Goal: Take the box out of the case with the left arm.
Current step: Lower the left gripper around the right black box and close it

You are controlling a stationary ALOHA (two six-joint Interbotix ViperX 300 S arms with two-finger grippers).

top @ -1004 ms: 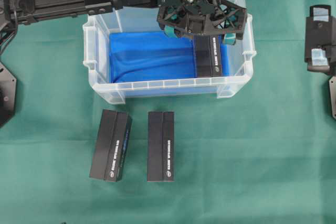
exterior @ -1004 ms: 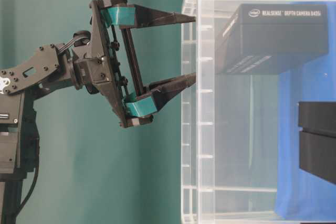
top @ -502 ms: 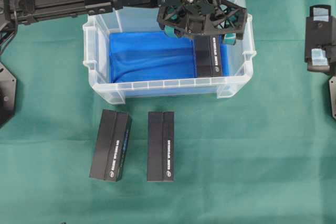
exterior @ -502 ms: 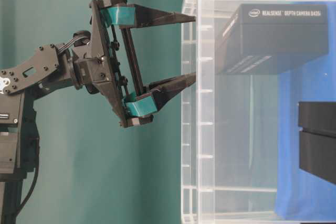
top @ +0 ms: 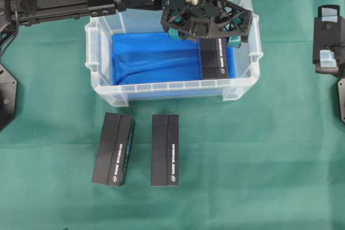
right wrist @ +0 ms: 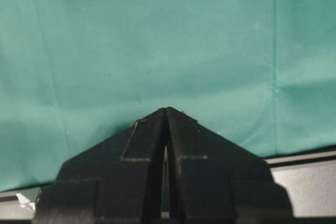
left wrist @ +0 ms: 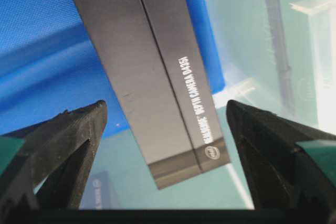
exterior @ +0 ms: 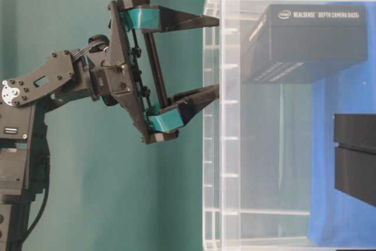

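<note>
One box [top: 214,57] lies flat on the blue liner at the right end of the case [top: 102,87]. Left gripper [top: 207,22] hangs above it, fingers [left wrist: 68,137] spread wide to either side, holding nothing. Right gripper [right wrist: 165,116] sits pinched together near the tabletop's right edge; two more boxes [top: 113,149] lie on the green cloth [top: 259,160] by the case's front wall.

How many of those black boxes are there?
3. One box lies inside the clear case, at its right end under the open claw; two boxes lie side by side on the green cloth.
</note>
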